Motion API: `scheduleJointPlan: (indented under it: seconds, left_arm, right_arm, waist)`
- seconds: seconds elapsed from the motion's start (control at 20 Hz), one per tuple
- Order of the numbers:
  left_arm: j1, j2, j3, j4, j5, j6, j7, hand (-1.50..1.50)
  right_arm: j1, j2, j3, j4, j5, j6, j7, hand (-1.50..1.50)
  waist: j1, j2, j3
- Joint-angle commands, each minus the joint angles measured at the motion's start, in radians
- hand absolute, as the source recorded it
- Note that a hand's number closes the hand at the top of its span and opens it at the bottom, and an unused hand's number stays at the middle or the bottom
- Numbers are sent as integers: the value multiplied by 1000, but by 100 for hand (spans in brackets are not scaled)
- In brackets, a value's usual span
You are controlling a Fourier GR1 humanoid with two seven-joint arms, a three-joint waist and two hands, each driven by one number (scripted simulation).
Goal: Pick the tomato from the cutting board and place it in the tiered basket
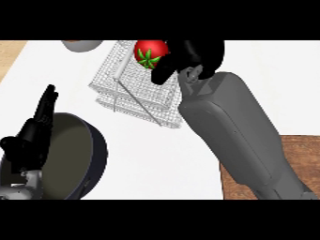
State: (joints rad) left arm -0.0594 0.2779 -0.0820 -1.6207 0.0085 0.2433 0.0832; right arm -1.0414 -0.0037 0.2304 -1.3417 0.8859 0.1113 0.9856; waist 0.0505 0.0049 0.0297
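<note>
A red tomato [150,51] with a green stem star sits over the top of the wire tiered basket [138,89] at the back middle of the counter. My right hand [194,56] is beside the tomato on its right, fingers curled round it, with one finger hanging down in front. The right forearm stretches from the lower right up to the basket. The wooden cutting board [304,164] lies at the lower right, partly hidden by that forearm, with nothing showing on it. My left hand [34,131] rests open at the lower left, fingers up.
A dark round pan [86,154] lies at the lower left, under and beside the left hand. A grey bowl [82,45] shows at the back edge, left of the basket. Wooden floor borders the white counter at the left.
</note>
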Motion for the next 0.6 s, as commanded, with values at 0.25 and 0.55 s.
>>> scheduleJointPlan:
  seconds: [0.25,0.55]
  left_arm:
    - [75,-93,-96,117,3,-14,42,0]
    - [99,-100,-93,128,1,-8,28,0]
  right_arm:
    - [25,4,-96,124,-226,-285,-42,-150]
    - [43,4,-108,115,-339,-498,-149,-150]
  waist:
    - [26,30,-30]
    - [26,25,-30]
